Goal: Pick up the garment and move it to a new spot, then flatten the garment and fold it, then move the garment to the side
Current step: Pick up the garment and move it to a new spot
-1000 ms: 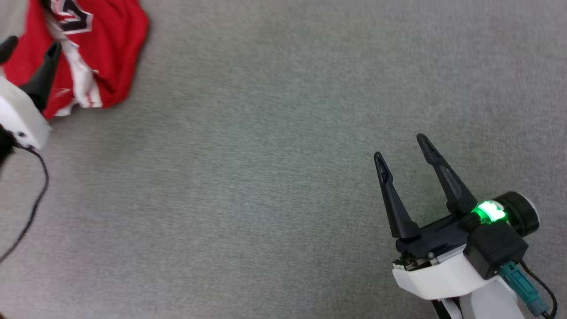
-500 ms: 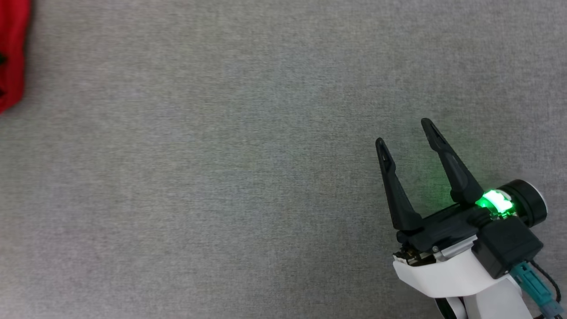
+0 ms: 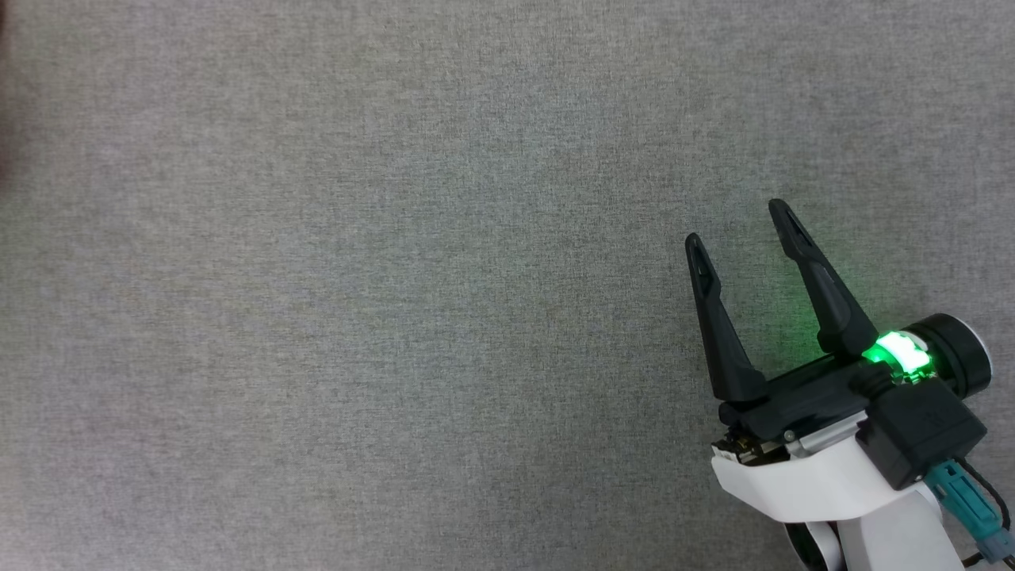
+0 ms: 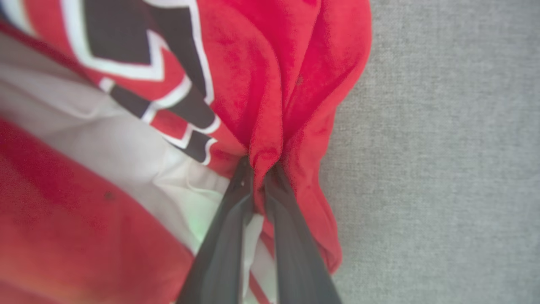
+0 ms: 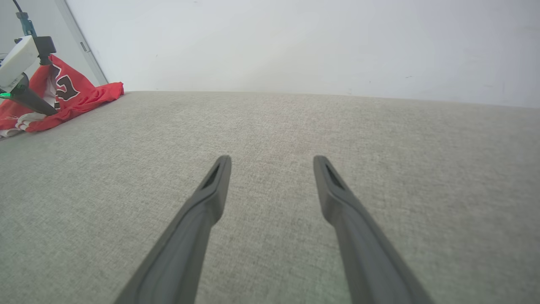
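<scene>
The garment (image 4: 270,84) is a crumpled red jersey with white parts and black white-outlined lettering. In the left wrist view my left gripper (image 4: 258,168) is shut on a fold of its red fabric. From the right wrist view the garment (image 5: 80,95) lies bunched at the far left of the grey surface, with the left gripper's dark fingers (image 5: 31,100) reaching down into it. My right gripper (image 3: 739,224) stands open over bare grey fabric at the lower right of the head view, far from the garment, and shows with nothing between its fingers (image 5: 272,159) in its own wrist view.
A wide grey fabric surface (image 3: 396,301) stretches across the head view. A pale wall (image 5: 295,42) rises behind its far edge, with a grey panel edge (image 5: 80,42) at the far left corner beside the garment.
The head view has swung to the right, so the garment and left gripper have slipped off its left edge. The left gripper, open a second ago, is now pinched on the garment's fabric.
</scene>
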Tool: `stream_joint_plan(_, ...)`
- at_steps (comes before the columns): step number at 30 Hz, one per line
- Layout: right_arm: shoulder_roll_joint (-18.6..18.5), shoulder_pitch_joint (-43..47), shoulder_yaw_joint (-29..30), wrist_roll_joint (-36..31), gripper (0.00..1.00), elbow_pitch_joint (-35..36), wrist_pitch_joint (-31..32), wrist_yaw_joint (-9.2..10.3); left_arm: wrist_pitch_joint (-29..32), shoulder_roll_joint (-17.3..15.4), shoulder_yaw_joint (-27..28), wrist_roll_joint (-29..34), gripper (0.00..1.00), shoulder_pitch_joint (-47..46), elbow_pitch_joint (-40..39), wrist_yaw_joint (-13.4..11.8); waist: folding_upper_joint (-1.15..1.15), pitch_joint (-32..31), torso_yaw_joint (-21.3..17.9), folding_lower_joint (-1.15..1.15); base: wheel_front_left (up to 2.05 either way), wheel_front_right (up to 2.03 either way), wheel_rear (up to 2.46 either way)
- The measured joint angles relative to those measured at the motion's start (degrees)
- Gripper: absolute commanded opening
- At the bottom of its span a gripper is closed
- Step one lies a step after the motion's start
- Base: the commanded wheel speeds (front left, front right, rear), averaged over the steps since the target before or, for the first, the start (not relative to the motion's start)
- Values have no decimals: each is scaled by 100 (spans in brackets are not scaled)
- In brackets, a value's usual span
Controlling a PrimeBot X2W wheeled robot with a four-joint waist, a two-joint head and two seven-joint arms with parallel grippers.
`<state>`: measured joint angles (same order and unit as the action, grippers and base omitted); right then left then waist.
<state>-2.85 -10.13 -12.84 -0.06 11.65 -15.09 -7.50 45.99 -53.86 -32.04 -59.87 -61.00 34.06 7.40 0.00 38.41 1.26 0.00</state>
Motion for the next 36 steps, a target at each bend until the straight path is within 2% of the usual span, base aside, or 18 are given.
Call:
stream_joint_plan(7, 1, 1, -20, -5, 100, -168, 0, 0, -521, 78, -189, -254, 0, 158, -11, 0, 0, -332, 40, 0, 0, 0, 0)
stream_joint_plan(11, 1, 42, -29, 54, 100, -266, 0, 0, -862, -20, -455, -249, 0, 348, -298, 1, 0, -651, 51, 0, 0, 0, 0)
stream_joint_plan(20, 1, 285, 7, 216, 100, -547, 0, 0, -2459, -59, -500, -532, 0, 605, -1107, 1, 0, -1603, 24, 0, 0, 0, 0)
stream_joint_plan(23, 0, 355, 58, 303, 100, -603, 0, 0, -3144, -204, -594, -238, 0, 609, -1671, 0, 0, -1941, -9, -1, 0, 0, 0)
stream_joint_plan(28, 0, 499, 131, 416, 100, -680, 0, 0, -4314, -199, -661, 165, 0, 593, -2247, 9, 0, -2425, -90, -2, 0, 0, 0)
stream_joint_plan(32, 0, 605, 157, 447, 100, -703, 0, 0, -4860, 4, -609, 294, 0, 549, -2537, -12, 1, -2729, -189, -2, 0, 0, 0)
stream_joint_plan(36, 0, 684, 235, 466, 100, -701, 0, 0, -4999, 325, -648, 386, 0, 528, -3002, -219, 0, -2912, -338, -2, 0, 0, 0)
